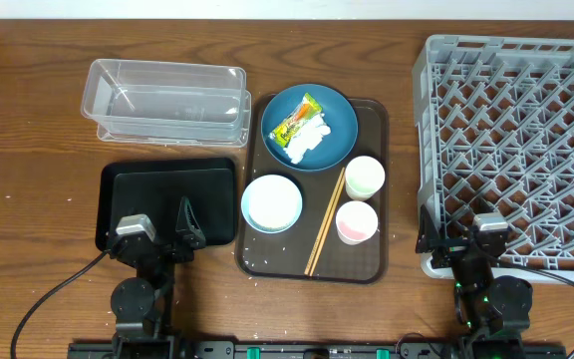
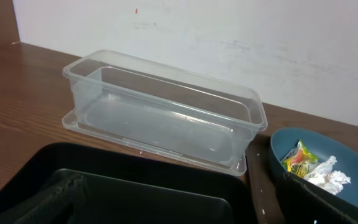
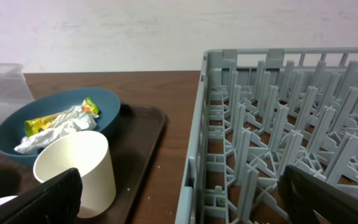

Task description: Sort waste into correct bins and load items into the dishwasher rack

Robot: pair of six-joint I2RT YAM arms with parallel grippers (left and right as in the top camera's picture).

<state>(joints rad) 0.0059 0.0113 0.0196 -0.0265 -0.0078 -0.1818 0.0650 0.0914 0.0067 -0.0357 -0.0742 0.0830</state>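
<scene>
A brown serving tray (image 1: 372, 120) holds the dark-blue dish (image 1: 332, 105) with the snack wrapper (image 1: 297, 118) and the crumpled tissue (image 1: 312, 142) in it. It also holds the pale-blue bowl (image 1: 271, 202), the pale-green cup (image 1: 364, 178), the pink cup (image 1: 357, 221) and the chopsticks (image 1: 325, 221). A few rice grains (image 1: 252, 262) lie at its front left. The clear tub (image 1: 167, 95) and the black tray (image 1: 167, 189) are to the left, the grey rack (image 1: 516, 140) to the right. My left gripper (image 1: 159, 227) is open over the black tray's front. My right gripper (image 1: 458, 239) is open over the rack's front-left corner.
The wooden table (image 1: 28, 150) extends left of the bins. In the right wrist view the gripper (image 3: 185, 199) straddles the rack's edge (image 3: 194, 124), with the pale-green cup (image 3: 79, 165) close on the left. A wall rises behind the table.
</scene>
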